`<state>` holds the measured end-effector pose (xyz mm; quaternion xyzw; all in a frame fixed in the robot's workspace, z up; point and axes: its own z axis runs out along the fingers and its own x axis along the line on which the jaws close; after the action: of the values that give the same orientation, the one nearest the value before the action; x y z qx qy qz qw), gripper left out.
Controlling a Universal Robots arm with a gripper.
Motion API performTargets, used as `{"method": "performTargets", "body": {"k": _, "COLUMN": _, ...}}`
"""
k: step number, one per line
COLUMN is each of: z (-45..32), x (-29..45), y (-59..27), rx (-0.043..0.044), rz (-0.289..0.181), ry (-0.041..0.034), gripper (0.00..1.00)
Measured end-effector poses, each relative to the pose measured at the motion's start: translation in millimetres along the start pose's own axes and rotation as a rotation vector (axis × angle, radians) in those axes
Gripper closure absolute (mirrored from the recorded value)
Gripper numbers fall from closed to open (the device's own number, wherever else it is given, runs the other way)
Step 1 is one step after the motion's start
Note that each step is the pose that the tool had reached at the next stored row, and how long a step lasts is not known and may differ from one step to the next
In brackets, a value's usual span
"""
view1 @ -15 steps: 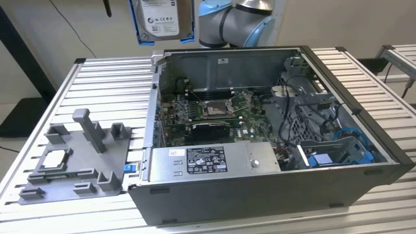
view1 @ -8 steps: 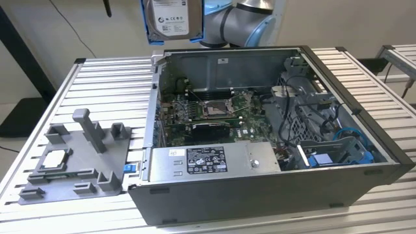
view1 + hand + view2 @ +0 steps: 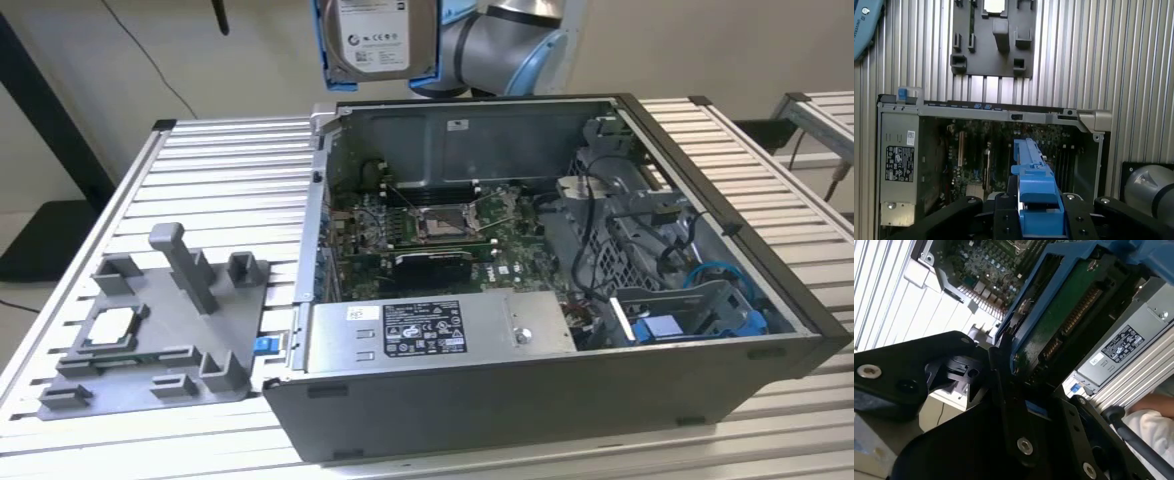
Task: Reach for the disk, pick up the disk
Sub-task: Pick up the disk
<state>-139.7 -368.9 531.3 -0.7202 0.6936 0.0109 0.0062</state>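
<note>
We note the gripper [image 3: 1036,207] clamped on the disk [image 3: 380,35], held high so it clears the open computer case [image 3: 534,400].

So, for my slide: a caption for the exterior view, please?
The disk held high above the open case; a grey fixture sits beside the case on the table.

We see the gripper [image 3: 1036,212] clamping the disk [image 3: 1032,162] edge-on over the open case [image 3: 1004,116]. Inside the case sits a power supply [image 3: 898,165]; beside the case, a grey fixture [image 3: 991,55] lies on the slatted table [image 3: 1104,60].
</note>
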Motion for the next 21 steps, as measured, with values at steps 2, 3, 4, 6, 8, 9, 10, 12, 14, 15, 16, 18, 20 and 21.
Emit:
{"method": "performTargets", "body": {"k": 2, "z": -0.1, "x": 0.2, "y": -4.9, "rx": -0.0001, "rz": 0.000, "ry": 0.0001, "gripper": 1.00}}
{"method": "performTargets", "body": {"k": 3, "z": -0.1, "x": 0.3, "y": -7.6, "rx": 0.0000, "rz": 0.000, "ry": 0.0000, "gripper": 1.00}}
{"method": "performTargets", "body": {"k": 4, "z": -0.1, "x": 0.4, "y": -10.1, "rx": -0.0001, "rz": 0.000, "ry": 0.0001, "gripper": 1.00}}
{"method": "performTargets", "body": {"k": 6, "z": -0.1, "x": 0.5, "y": -15.0, "rx": -0.0001, "rz": 0.000, "ry": 0.0001, "gripper": 1.00}}
{"method": "performTargets", "body": {"k": 8, "z": -0.2, "x": 0.7, "y": -19.9, "rx": 0.0000, "rz": 0.000, "ry": 0.0000, "gripper": 1.00}}
{"method": "performTargets", "body": {"k": 9, "z": -0.2, "x": 0.8, "y": -22.3, "rx": 0.0000, "rz": 0.000, "ry": 0.0001, "gripper": 1.00}}
{"method": "performTargets", "body": {"k": 10, "z": -0.2, "x": 0.9, "y": -24.8, "rx": 0.0000, "rz": 0.000, "ry": 0.0000, "gripper": 1.00}}
{"method": "performTargets", "body": {"k": 12, "z": -0.2, "x": 1.1, "y": -29.7, "rx": 0.0000, "rz": 0.000, "ry": 0.0000, "gripper": 1.00}}
{"method": "performTargets", "body": {"k": 14, "z": -0.3, "x": 1.3, "y": -34.8, "rx": 0.0000, "rz": 0.000, "ry": 0.0000, "gripper": 1.00}}
{"method": "performTargets", "body": {"k": 15, "z": -0.3, "x": 1.4, "y": -37.2, "rx": 0.0000, "rz": 0.000, "ry": 0.0000, "gripper": 1.00}}
{"method": "performTargets", "body": {"k": 16, "z": -0.3, "x": 1.5, "y": -39.5, "rx": 0.0000, "rz": 0.000, "ry": 0.0000, "gripper": 1.00}}
{"method": "performTargets", "body": {"k": 18, "z": -0.3, "x": 1.6, "y": -44.4, "rx": 0.0000, "rz": 0.000, "ry": 0.0001, "gripper": 1.00}}
{"method": "performTargets", "body": {"k": 20, "z": -0.4, "x": 1.8, "y": -49.0, "rx": 0.0000, "rz": 0.000, "ry": 0.0000, "gripper": 1.00}}
{"method": "performTargets", "body": {"k": 21, "z": -0.4, "x": 1.9, "y": -51.4, "rx": 0.0000, "rz": 0.000, "ry": 0.0000, "gripper": 1.00}}
